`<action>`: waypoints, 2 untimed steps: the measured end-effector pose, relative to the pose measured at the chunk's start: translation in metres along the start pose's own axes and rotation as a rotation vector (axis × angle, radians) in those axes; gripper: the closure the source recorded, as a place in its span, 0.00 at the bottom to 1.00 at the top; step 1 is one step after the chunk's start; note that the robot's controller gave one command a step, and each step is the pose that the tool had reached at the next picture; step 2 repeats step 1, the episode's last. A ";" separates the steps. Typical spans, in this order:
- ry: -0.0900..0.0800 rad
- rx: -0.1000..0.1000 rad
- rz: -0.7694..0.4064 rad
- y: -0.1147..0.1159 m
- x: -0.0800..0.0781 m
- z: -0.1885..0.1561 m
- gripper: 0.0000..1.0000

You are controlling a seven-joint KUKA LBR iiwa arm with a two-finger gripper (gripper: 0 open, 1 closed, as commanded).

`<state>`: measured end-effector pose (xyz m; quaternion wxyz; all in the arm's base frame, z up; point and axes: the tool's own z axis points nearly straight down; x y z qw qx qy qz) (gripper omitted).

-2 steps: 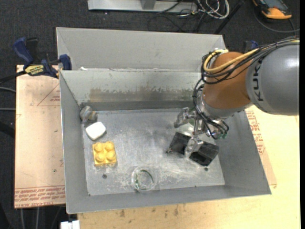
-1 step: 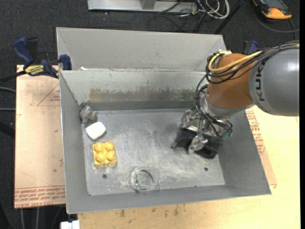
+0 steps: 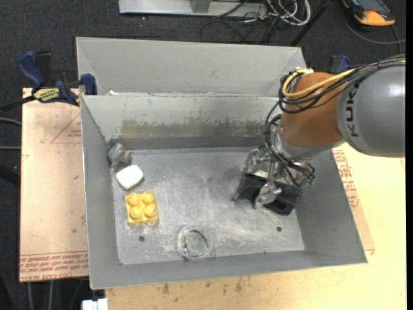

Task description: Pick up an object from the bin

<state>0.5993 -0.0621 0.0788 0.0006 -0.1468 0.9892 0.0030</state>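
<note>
Pincer (image 3: 266, 192) is down well right of the yellow brick (image 3: 141, 208). Can't tell if it's apart or together tbh.

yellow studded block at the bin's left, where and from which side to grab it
Pinch the yellow studded block across its left and right walls, coming straight down. It lies flat, studs up, and the white piece sits close to its far edge.

Hand (image 3: 268, 191) low in rt of bin (image 3: 206, 179); yellow block (image 3: 141, 208), white lump (image 3: 129, 176) at left
</note>
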 end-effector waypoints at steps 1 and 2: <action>-0.003 0.008 -0.033 -0.060 0.002 -0.171 1.00; -0.003 0.008 -0.033 -0.060 0.002 -0.171 1.00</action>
